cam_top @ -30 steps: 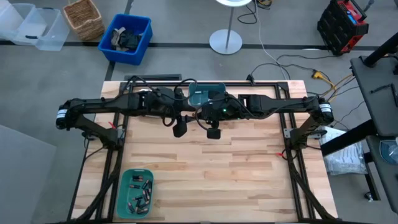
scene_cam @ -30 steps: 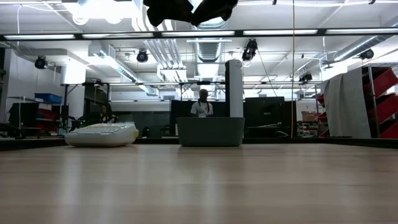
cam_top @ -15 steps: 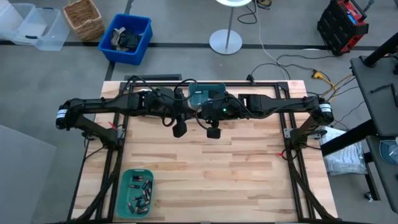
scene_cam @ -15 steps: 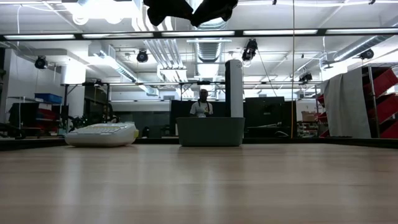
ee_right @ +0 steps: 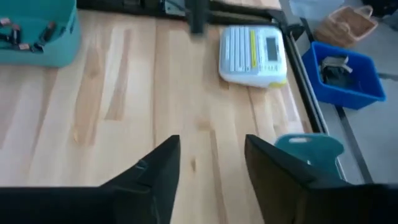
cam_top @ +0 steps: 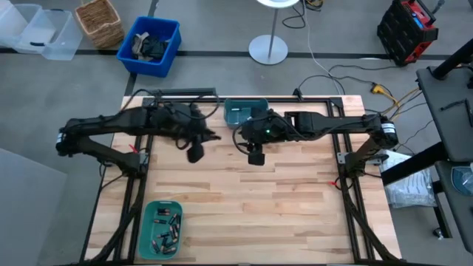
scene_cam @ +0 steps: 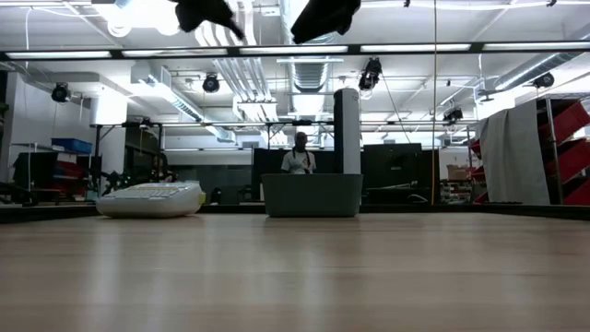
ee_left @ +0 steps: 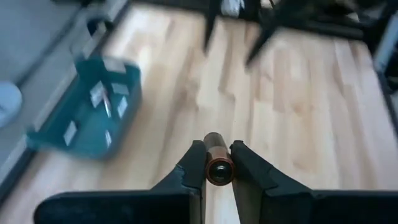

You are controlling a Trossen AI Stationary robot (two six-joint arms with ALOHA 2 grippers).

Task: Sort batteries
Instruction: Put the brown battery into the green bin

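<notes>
Wood table (cam_top: 281, 199): left fingers (ee_left: 189, 167) pinch battery (ee_left: 217, 163), axis prob. fwd.

Bare wooden table (cam_top: 295, 199) stretches across the middle and right of the worktop, open to any gripper that comes down from above. Obstacles keep to the edges: a teal bin (cam_top: 162, 230) with batteries (cam_top: 167, 228) in it takes the near left corner, a second teal bin (cam_top: 244, 111) sits at the far edge near the centre, and a white label-maker (ee_right: 253, 55) lies at the far left. Both arms hang above the far half, the left gripper (cam_top: 195, 153) and the right gripper (cam_top: 256, 157) side by side and apart, with clear air beneath them in the low view.
</notes>
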